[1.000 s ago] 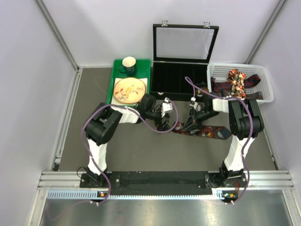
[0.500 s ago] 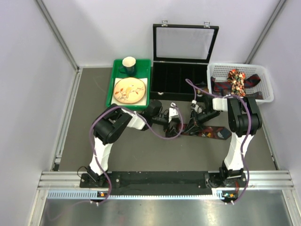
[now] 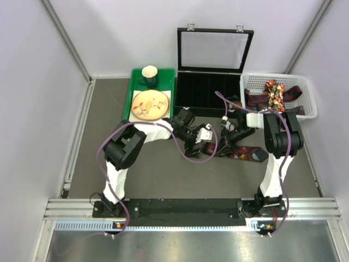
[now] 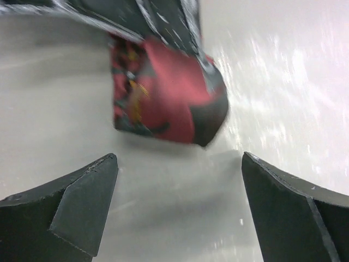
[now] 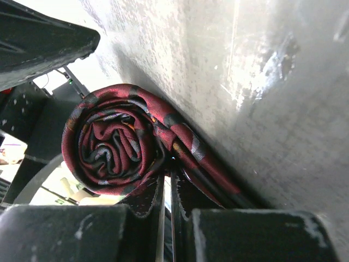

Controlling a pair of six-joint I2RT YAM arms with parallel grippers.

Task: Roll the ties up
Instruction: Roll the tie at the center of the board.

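Maroon fabric with a dark pattern: the tie [image 5: 117, 144] is wound into a tight spiral at one end. The right gripper [image 5: 168, 188] is clamped on the cloth at the spiral's lower edge, fingers nearly together. The left gripper [image 4: 179, 161] has its jaws spread wide with nothing between them; the tie's bunched end lies just ahead of the tips, apart from both. Seen from overhead, both grippers meet on the table [image 3: 152, 174] on the near side of the open black case [image 3: 196, 97]. The unrolled length of tie lies flat, trailing rightward away from the case. Right of the case, a white basket [image 3: 306, 87] holds more ties [image 3: 274, 94], one a bright floral. Left of the case, a green tray [image 3: 170, 82] carries a plate [image 3: 150, 105] and a cup [image 3: 149, 75].
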